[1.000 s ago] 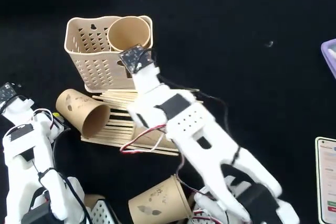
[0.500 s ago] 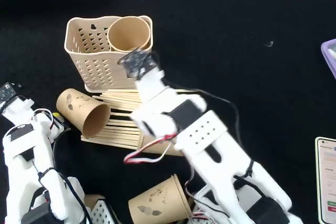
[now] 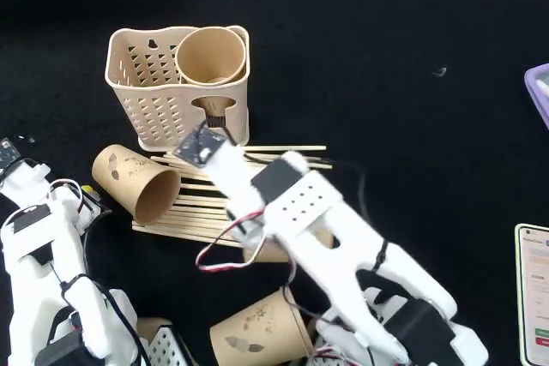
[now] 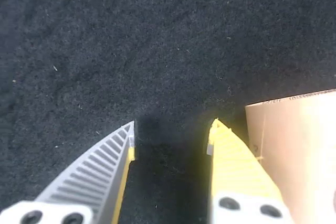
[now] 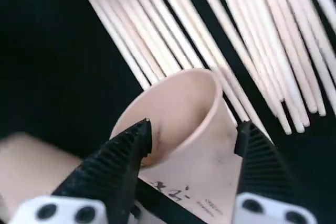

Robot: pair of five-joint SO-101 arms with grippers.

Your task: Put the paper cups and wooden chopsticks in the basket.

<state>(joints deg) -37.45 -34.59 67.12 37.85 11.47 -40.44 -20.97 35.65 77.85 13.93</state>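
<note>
Basket (image 3: 146,83) upright on the black tabletop (image 3: 386,57), first paper cup (image 3: 210,53) standing inside it at one end. Chopsticks (image 3: 193,212) lie in a flat pile on the arms' side of the basket. The nearest sticks look to be touching its base, but that's hard to confirm from above. Second cup (image 3: 137,182) is on its side on the pile just beside the basket, mouth turned away from it. Right end effector (image 5: 194,125) is open, jaws straddling a third cup (image 5: 205,156) that lies on the chopsticks, farther from the basket than the second cup. Fourth cup (image 3: 257,336) is on its side, well apart from the basket, down by the arm bases. Left end effector (image 4: 172,123) is open over bare tabletop, well apart from the basket, with a cup wall (image 4: 294,145) just beside one finger.
</note>
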